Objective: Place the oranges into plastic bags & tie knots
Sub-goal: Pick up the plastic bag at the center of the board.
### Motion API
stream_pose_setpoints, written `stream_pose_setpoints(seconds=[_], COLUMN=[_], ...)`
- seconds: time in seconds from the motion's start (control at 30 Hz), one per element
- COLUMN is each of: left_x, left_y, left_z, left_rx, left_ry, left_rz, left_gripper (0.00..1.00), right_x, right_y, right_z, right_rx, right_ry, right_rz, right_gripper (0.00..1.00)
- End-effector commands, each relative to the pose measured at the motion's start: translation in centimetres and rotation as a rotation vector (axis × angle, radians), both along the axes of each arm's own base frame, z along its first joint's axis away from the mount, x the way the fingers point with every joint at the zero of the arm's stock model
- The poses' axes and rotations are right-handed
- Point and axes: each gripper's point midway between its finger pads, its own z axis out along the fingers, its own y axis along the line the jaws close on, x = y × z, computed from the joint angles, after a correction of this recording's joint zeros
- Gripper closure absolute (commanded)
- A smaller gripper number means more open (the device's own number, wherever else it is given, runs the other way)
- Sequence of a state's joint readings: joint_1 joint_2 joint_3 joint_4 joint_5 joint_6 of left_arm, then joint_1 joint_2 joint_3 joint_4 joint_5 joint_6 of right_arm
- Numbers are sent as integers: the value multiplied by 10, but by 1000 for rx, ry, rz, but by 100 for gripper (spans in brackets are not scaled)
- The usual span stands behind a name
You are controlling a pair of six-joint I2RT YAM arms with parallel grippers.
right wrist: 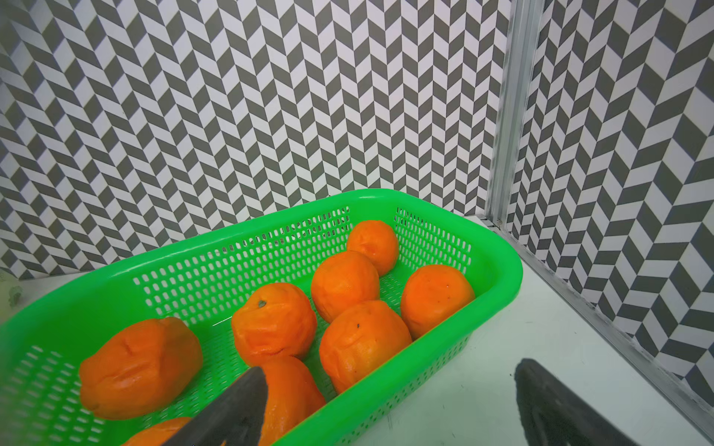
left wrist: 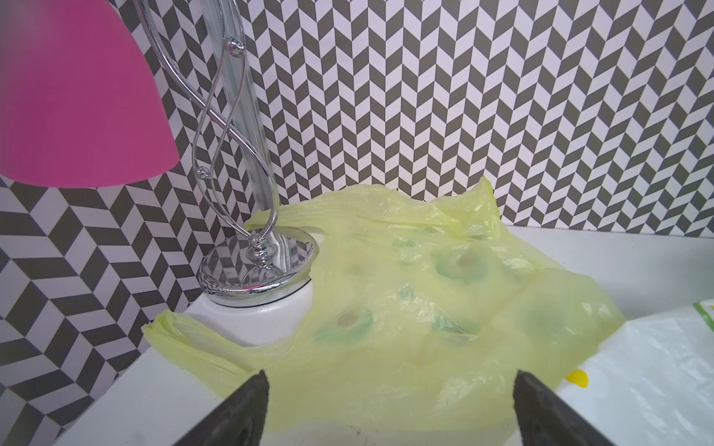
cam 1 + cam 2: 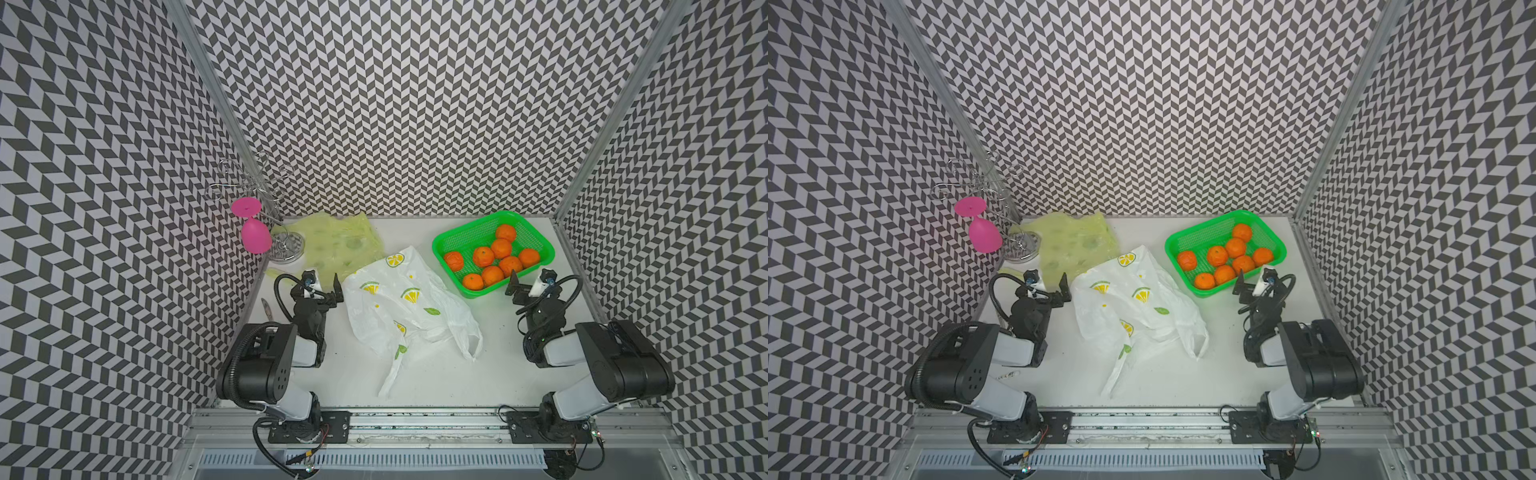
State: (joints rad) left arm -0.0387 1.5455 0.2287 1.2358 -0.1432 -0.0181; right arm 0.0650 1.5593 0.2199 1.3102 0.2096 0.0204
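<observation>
Right wrist view: oranges (image 1: 359, 340) lie in basket (image 1: 498, 266) just beyond wide-open right fingers (image 1: 232, 417).

My left arm (image 3: 266, 368) and right arm (image 3: 623, 368) are black with grey links, ribbed cables (image 3: 226, 368), screwed base plates (image 3: 336, 428).

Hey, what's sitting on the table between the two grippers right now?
Mostly the white lemon-print bag, lying crumpled between the left gripper and right gripper; the green basket's near corner reaches in too. Both top views show it.
</observation>
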Motion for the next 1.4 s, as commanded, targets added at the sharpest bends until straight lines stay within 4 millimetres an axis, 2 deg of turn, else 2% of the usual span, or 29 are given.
stream_pose_setpoints(seconds=[0.0, 1.03, 1.07, 1.1, 1.17, 1.23, 1.3, 1.33, 1.37], left_x=[5, 6, 5, 5, 3, 6, 10, 12, 15], left_y=[3, 3, 2, 1, -4, -9, -11, -14, -19], left_z=[12, 11, 12, 13, 22, 30, 42, 50, 57], left_rx=[0, 1, 0, 4, 14, 21, 15, 21, 33], left_ry=[-43, -39, -42, -48, -69, -41, -13, -2, 26], left_rz=[12, 10, 8, -2, -34, -61, -78, -97, -127], left_gripper=[0, 0, 0, 0, 0, 0, 0, 0, 0], right_x=[3, 3, 2, -9, -16, -23, -22, -14, -12], right_y=[1, 2, 1, -4, -15, -26, -37, -43, -49], right_z=[16, 15, 20, 13, 18, 31, 38, 60, 70], right_rx=[0, -4, 1, 14, 47, 74, 87, 88, 76], right_ry=[-65, -61, -79, -70, -75, -110, -68, -80, -57], right_rz=[-2, 1, -5, -32, -71, -123, -171, -200, -233], right_gripper=[1, 1, 1, 1, 1, 1, 1, 1, 1])
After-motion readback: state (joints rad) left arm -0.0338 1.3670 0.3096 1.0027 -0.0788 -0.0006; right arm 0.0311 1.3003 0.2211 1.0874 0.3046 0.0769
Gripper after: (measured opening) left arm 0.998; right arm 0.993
